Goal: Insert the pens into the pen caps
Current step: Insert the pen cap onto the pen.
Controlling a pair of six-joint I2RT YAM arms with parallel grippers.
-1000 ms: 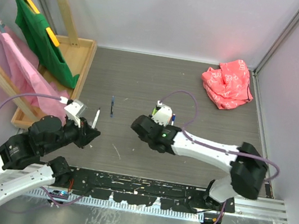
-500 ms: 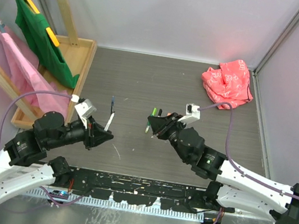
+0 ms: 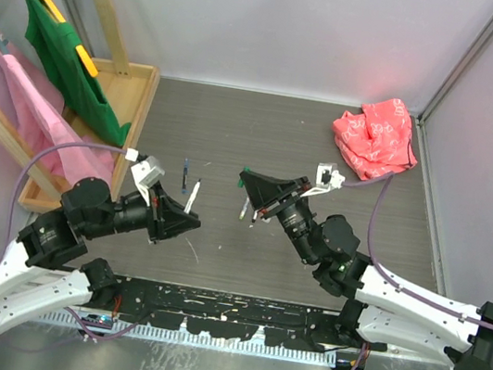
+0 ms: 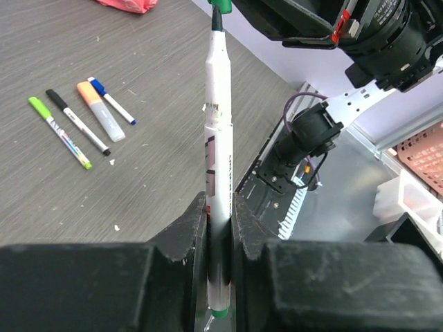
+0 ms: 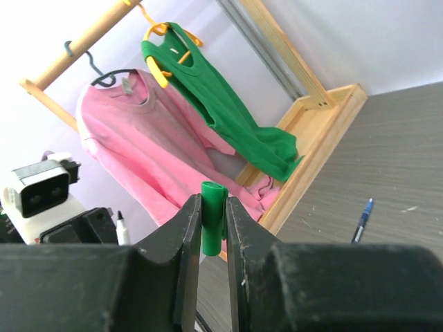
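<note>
1. Counter (image 3: pixel 237 127): four spare pens (image 4: pixel 83 124) lie together on it.
2. Left tool (image 4: pixel 220 214), now swung toward the centre, pinches an upright white pen (image 4: pixel 217 138).
3. Right tool (image 5: pixel 212 204), lifted off the counter, pinches a green cap (image 5: pixel 212 220) that faces the pen; joining them looks like the next step.

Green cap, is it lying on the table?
No, the right gripper is pinching the green cap between its fingers.

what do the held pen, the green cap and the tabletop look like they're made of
The held pen looks like plastic: a smooth white barrel with a soft sheen and a printed label.
The green cap is probably moulded plastic: uniform colour, slightly glossy.
The tabletop looks like grey wood-grain laminate, matte with fine streaks; real wood cannot be ruled out.
</note>
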